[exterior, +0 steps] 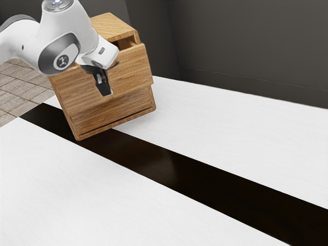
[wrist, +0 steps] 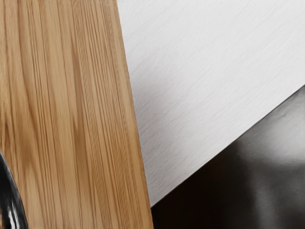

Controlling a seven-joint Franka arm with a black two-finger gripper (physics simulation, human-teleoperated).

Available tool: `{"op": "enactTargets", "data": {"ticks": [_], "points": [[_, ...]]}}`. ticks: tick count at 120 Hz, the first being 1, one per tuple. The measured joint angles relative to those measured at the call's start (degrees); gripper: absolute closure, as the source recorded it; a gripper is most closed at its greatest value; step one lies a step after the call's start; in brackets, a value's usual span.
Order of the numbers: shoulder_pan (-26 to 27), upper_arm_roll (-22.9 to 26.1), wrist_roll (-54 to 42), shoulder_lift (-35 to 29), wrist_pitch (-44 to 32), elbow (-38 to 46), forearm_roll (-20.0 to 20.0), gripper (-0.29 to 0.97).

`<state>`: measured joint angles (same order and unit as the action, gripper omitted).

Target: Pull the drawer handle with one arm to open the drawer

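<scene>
Drawer [exterior: 128,64]: upper unit of a small wooden cabinet [exterior: 110,25], standing at the far end of the table [exterior: 215,123], toward the exterior view's left. Front slid a little way out of the carcass; a narrow dark gap shows behind its top edge. Contents: cannot be told from that gap.

Lower front panel [exterior: 115,110]: set below the drawer, further back than the drawer front.

Gripper [exterior: 104,84]: black, at the middle of the drawer front, pointing down across it. Handle hidden behind it. Whether the claw is open or closed, and whether it has hold of anything, cannot be told.

Arm [exterior: 56,36]: white, entering from the exterior view's upper left, crossing in front of the cabinet's left top corner.

Table surface: white, crossed on a diagonal by a broad black stripe [exterior: 205,179]; the cabinet's near corner stands on the stripe.

Surroundings: tiled floor [exterior: 20,87] left of the table; dark wall [exterior: 246,36] behind.

Wrist view: wood-grain panel [wrist: 62,114] close under the hand, white surface [wrist: 200,81] and black stripe [wrist: 248,181] beside it; a dark curved shape [wrist: 9,200] against the wood, not identifiable.
</scene>
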<state>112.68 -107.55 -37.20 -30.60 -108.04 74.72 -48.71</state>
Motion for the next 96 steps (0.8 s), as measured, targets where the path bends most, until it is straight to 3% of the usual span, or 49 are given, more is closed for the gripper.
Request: {"op": "enactTargets", "data": {"ticks": [67,77,96], "points": [[0.38,-0.08,1.55,3.45,-2.34,3.65,3.93,-0.07],[-0.41,-0.02,1.84,5.02,-2.54,4.77,4.95,0.01],[-3.95,0.43,2.36,8.38,-3.09,8.60,7.82,-0.01]]}}
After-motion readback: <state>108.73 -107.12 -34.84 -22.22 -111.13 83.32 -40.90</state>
